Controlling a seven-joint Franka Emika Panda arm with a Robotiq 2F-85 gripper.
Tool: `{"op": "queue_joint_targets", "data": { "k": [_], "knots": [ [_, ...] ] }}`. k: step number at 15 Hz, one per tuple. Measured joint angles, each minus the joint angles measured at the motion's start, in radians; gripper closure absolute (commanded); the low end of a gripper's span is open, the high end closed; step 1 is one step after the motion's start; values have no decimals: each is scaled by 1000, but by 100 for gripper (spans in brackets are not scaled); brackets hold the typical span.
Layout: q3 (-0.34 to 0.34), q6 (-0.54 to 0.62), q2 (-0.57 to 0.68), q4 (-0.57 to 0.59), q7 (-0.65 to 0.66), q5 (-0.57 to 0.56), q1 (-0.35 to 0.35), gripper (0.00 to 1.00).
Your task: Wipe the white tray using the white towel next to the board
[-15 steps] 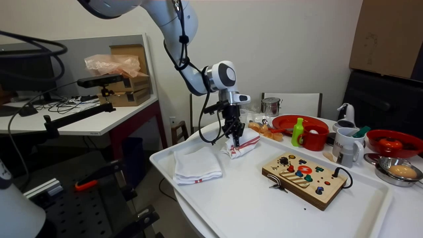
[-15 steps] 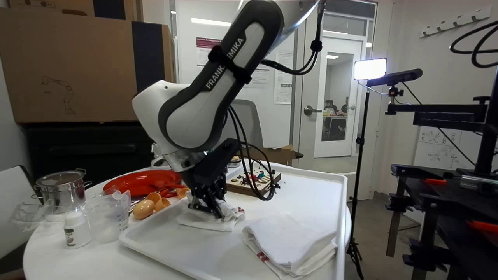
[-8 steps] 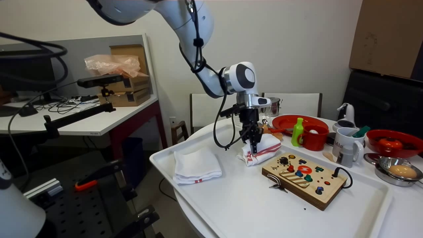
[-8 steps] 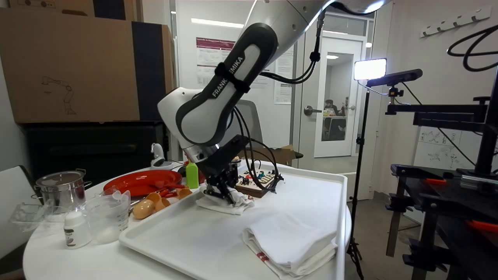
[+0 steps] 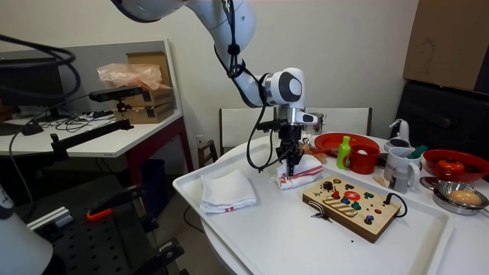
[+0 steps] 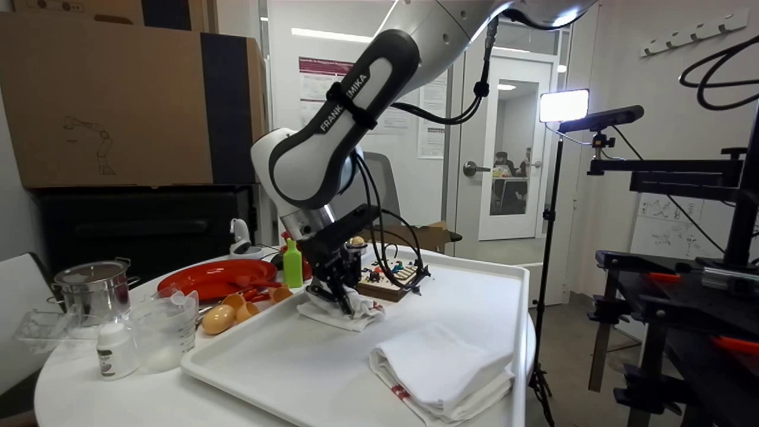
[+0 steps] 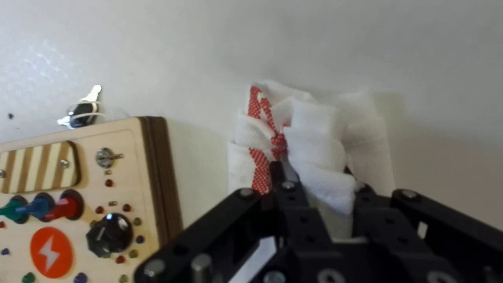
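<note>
The white tray (image 5: 282, 236) lies on a round table and also shows in an exterior view (image 6: 284, 367) and the wrist view (image 7: 177, 59). A white towel with red stripes (image 5: 305, 170) lies bunched on it near the far edge, beside the wooden board (image 5: 351, 208). My gripper (image 5: 290, 172) points down and is shut on this towel. In the wrist view the towel (image 7: 314, 133) is pinched between both fingers (image 7: 312, 173), and the board (image 7: 88, 169) is at the left, apart from it. A second white towel (image 5: 229, 191) lies folded flat on the tray.
Keys (image 5: 321, 215) hang by the board's near side. Beyond the tray rim stand a green bottle (image 5: 344, 152), a red mug (image 5: 363, 160), a red plate (image 5: 328, 140), eggshells (image 6: 237, 305), a measuring cup (image 6: 166, 326) and a metal pot (image 6: 95, 290).
My gripper has carried the towel across the tray toward the board, then shifted slightly back. The towel has stayed in the fingers. The folded towel and the board have not moved.
</note>
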Motion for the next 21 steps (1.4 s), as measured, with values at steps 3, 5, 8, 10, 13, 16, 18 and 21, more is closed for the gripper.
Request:
{"op": "queue_joint_targets", "data": {
  "k": [3,5,8,10,13,16,18,21],
  "knots": [
    [63,55,-19,-16,-61,32,-8,95],
    [95,94,-29,-33,-97,34,-3,95],
    [125,138,-47,-68,-144,34,12,95],
    [136,155,-59,-92,-170,34,24,95],
    [145,171,-72,-120,-178,34,47,95],
    [140,178,-74,-124,-148,34,72,95],
    [129,186,-74,-127,-131,34,80,95],
    [102,195,-74,-128,-118,34,78,95]
  ]
}}
